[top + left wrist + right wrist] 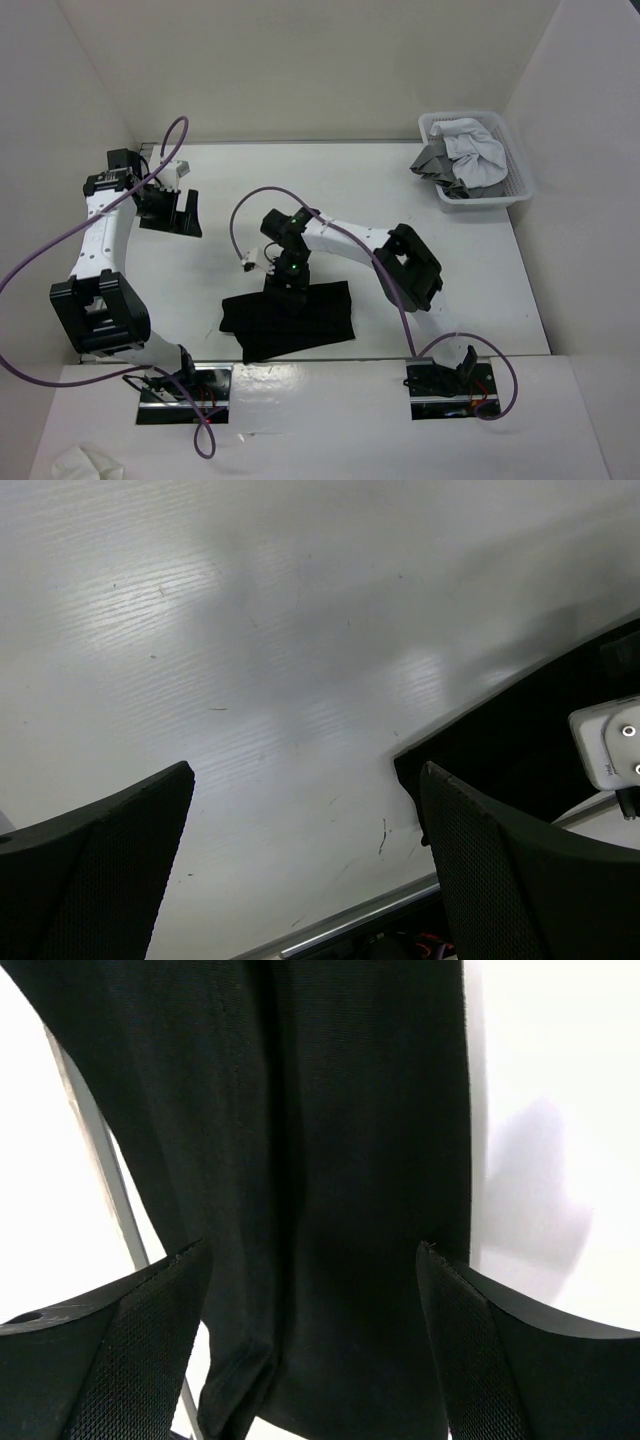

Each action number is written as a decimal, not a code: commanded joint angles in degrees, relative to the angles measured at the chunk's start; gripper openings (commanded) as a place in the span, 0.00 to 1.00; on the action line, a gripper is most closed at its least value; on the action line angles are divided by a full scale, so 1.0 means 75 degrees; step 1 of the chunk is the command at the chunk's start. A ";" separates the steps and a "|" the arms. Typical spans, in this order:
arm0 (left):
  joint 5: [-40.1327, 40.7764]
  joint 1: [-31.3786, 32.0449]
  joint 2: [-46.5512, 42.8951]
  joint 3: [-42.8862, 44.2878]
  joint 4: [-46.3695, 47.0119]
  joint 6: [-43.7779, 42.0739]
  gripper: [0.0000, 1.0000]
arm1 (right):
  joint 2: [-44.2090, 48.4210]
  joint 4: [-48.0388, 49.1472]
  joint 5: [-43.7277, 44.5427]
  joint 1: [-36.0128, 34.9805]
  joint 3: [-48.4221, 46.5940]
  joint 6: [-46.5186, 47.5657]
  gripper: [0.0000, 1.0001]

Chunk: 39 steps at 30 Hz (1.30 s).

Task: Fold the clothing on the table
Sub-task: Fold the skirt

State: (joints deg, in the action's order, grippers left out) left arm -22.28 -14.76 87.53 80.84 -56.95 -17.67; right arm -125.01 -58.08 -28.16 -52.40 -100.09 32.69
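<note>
Right gripper [312, 1250]: my jaws stand wide apart and hold nothing. My two black textured fingers [120, 1345] point down and straddle the cloth beneath them.
Why so wide: I judge the spread is meant to take in a broad bite of cloth, not a thin pinch, so a whole edge would lift together.
Under my fingers: the plain black fabric garment [292, 322] fills the gap between them, with a soft lengthwise ridge running through it.
Where the garment lies: at the near edge of the table, a little left of centre, spread as a rough rectangle. My right gripper is over its far edge, and its near left corner reaches the near edge of the table.
Surface: the large flat white matte table [350, 190]. Its thin metal edge strip [95, 1150] shows just left of the cloth in my right wrist view.
Step in hand: as I judge it, taking hold of the far edge to bring it over toward the near side. No grip is made yet.
Left gripper [170, 212]: fully spread and empty, over bare table at the far left, well apart from the garment. It is probably parked there to keep out of the fold.
Far right corner: a white plastic basket [480, 203] holds a crumpled grey garment [430, 162] and a white garment [478, 140]. It is well apart from my work and not part of it.
</note>
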 commanded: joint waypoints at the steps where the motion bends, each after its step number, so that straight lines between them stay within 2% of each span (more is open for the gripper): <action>1: -0.0041 0.0000 -0.0174 0.0050 0.0139 0.0071 1.00 | -0.0007 -0.0037 -0.0182 0.0026 -0.0002 0.0107 0.86; 6: 0.0041 0.0000 -0.0244 0.0050 0.0140 0.0071 1.00 | -0.0008 0.0456 0.0087 0.0026 0.0279 0.0036 0.84; 20: 0.0112 0.0000 -0.0385 -0.0021 0.0140 0.0071 1.00 | -0.0044 0.0936 0.0918 0.0026 -0.0084 -0.0350 0.83; 31: 0.0334 0.0000 -0.0608 -0.0267 0.0210 0.0071 1.00 | -0.0418 0.1381 0.1318 -0.0044 0.0256 -0.0491 0.71; 35: 0.0334 0.0000 -0.0678 -0.0337 0.0210 0.0071 1.00 | -0.0418 0.1381 0.1318 -0.0196 0.0396 -0.0491 0.52; 36: 0.0334 0.0000 -0.0678 -0.0337 0.0210 0.0071 1.00 | -0.0348 0.1381 0.1410 -0.0197 0.0397 -0.0572 0.35; 39: 0.0334 0.0000 -0.0678 -0.0337 0.0210 0.0071 1.00 | -0.0348 0.1452 0.1598 -0.0361 0.0572 -0.0573 0.14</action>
State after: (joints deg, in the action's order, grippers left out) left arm -19.51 -14.76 84.16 78.59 -55.61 -17.65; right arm -126.19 -48.75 -17.96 -53.32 -97.86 28.91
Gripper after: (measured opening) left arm 0.997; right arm 0.178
